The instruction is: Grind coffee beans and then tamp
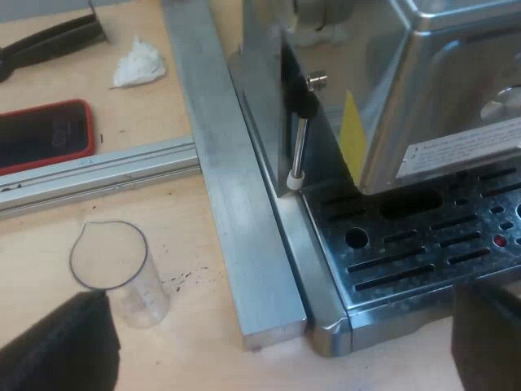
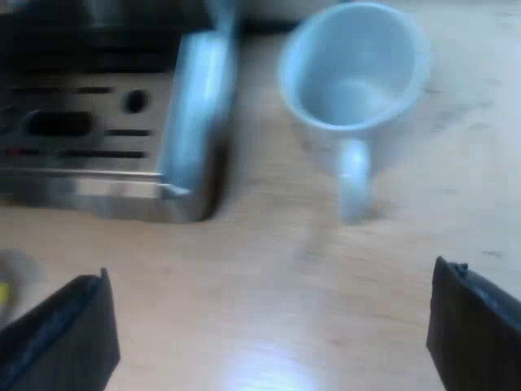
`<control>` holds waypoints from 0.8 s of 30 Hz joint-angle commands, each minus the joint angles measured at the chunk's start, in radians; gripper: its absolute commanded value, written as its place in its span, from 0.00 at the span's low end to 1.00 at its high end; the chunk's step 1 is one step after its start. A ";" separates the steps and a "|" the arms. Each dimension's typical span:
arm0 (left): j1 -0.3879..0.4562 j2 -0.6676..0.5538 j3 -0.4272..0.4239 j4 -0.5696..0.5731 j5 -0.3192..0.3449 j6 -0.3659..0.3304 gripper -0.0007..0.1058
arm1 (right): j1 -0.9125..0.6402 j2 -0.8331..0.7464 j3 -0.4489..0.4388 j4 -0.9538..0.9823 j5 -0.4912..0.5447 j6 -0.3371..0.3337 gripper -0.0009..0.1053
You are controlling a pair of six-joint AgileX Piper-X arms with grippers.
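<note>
Espresso machine (image 1: 423,73) carries a white label (image 1: 464,151) above the drip tray (image 1: 423,244) — its print is too small to read — and a plain yellow sticker (image 1: 352,134). Measuring glass (image 1: 122,273) stands upright on the bench (image 1: 49,252), empty, just beside one finger of the left hand (image 1: 281,326), which is spread wide and holds nothing. Mug (image 2: 354,73) stands empty near the tray's corner; right hand (image 2: 269,326) — wide, holding nothing — hovers over the bench.
</note>
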 commanded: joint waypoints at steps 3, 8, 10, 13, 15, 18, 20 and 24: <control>0.003 -0.002 -0.009 0.036 -0.043 -0.007 0.80 | -0.201 -0.040 -0.010 0.026 -0.022 -0.131 0.76; 0.003 -0.042 -0.009 0.045 -0.084 -0.011 0.80 | -0.210 -0.115 -0.010 0.024 -0.002 -0.232 0.76; 0.003 -0.085 -0.009 0.045 -0.097 -0.011 0.80 | -0.210 -0.162 -0.008 0.024 -0.001 -0.244 0.76; 0.003 -0.134 -0.009 0.045 -0.107 -0.011 0.80 | -0.210 -0.215 -0.008 0.024 -0.001 -0.250 0.76; 0.003 -0.196 -0.009 0.045 -0.110 -0.011 0.80 | -0.210 -0.262 -0.008 0.024 -0.001 -0.264 0.76; 0.003 -0.279 0.005 0.045 -0.157 -0.011 0.80 | -0.210 -0.336 -0.008 0.024 -0.031 -0.259 0.76; 0.003 -0.331 0.018 0.045 -0.184 -0.011 0.80 | -0.210 -0.375 -0.008 0.024 -0.053 -0.257 0.76; 0.003 -0.473 0.067 0.045 -0.212 -0.011 0.80 | -0.210 -0.448 -0.003 0.024 -0.063 -0.254 0.76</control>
